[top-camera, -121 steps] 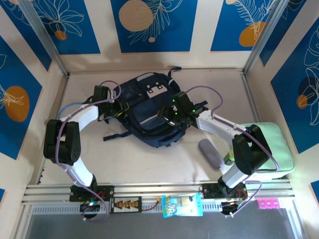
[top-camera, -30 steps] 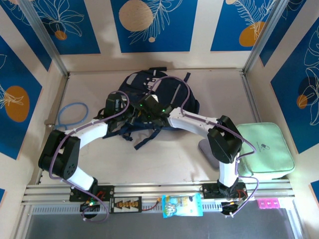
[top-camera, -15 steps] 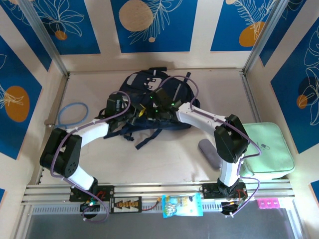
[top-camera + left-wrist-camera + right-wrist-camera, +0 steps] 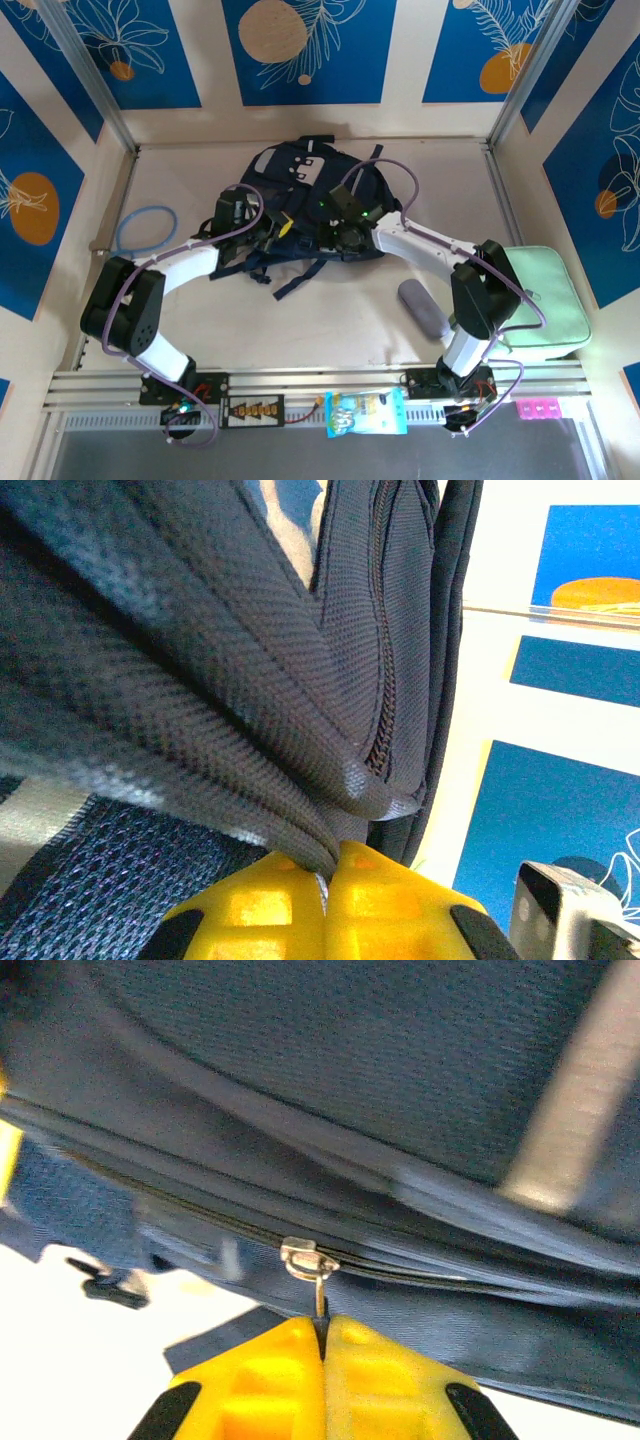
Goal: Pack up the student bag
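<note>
While the left fingers (image 4: pixel 352 892) pinch shut on a fold of the student bag (image 4: pixel 268 166) rising above them, the right fingers (image 4: pixel 346 1352) clamp its zipper pull (image 4: pixel 308 1260) just ahead.

We see the student bag (image 4: pixel 290 185), dark navy with a grey-white patch and a grey stripe, lying slumped. A fold of its fabric sits pinched between the left gripper's (image 4: pixel 325 880) jaws. Its metal zip pull (image 4: pixel 312 1265) is clamped between the right gripper's (image 4: pixel 322 1335) jaws.
</note>
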Motion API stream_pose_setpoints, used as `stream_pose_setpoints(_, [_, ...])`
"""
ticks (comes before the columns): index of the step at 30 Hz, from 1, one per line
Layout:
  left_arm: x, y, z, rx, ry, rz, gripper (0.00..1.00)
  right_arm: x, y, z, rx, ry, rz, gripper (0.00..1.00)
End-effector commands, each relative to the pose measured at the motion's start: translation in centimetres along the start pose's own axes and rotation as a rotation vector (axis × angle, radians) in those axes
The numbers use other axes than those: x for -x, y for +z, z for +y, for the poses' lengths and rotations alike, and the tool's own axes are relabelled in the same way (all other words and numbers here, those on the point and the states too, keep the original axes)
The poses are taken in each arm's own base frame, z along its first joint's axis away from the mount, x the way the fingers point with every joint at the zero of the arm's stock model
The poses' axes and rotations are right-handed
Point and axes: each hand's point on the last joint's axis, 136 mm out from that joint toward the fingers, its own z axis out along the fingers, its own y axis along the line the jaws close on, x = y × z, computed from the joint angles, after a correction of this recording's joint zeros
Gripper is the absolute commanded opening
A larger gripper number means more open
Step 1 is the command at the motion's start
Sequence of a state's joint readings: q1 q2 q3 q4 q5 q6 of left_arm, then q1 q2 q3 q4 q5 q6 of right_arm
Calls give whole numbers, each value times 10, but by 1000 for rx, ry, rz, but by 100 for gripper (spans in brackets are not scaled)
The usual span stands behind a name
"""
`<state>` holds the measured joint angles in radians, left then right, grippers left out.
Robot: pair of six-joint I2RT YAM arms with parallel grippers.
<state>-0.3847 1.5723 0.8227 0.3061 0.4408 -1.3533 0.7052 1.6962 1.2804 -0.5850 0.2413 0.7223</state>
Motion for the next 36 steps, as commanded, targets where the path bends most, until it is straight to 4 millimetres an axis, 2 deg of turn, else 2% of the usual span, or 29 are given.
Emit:
stream_pose_setpoints(1, [9, -11, -17, -54, 56, -34, 0, -11, -3, -34, -134, -18, 30, 9])
stream_pose_setpoints(6, [8, -9, -18, -60, 49, -24, 0, 1, 3, -14, -66, -70, -5, 19])
stream_pose_setpoints(10, [7, -9, -20, -66, 50, -20, 0, 7, 9, -8, -69, -99, -14, 23])
stream_pose_setpoints(19, [8, -9, -24, -78, 48, -18, 0, 1, 17, -2, -53, -121, 10, 23])
stream_pose_setpoints(21, [8, -9, -24, -76, 52, -17, 0, 2, 15, -5, -64, -121, 3, 17])
stream_pose_setpoints(25, [15, -11, -18, -59, 50, -39, 0, 8, 5, -17, -108, -91, -43, 7])
stream_pose_setpoints(33, [38, -26, 4, -8, 56, -83, 0, 7, -6, -78, -124, 105, -81, 5])
stream_pose_setpoints(36, [41, -27, 10, 16, 73, -83, 0, 8, -13, -88, -102, 135, -93, 5])
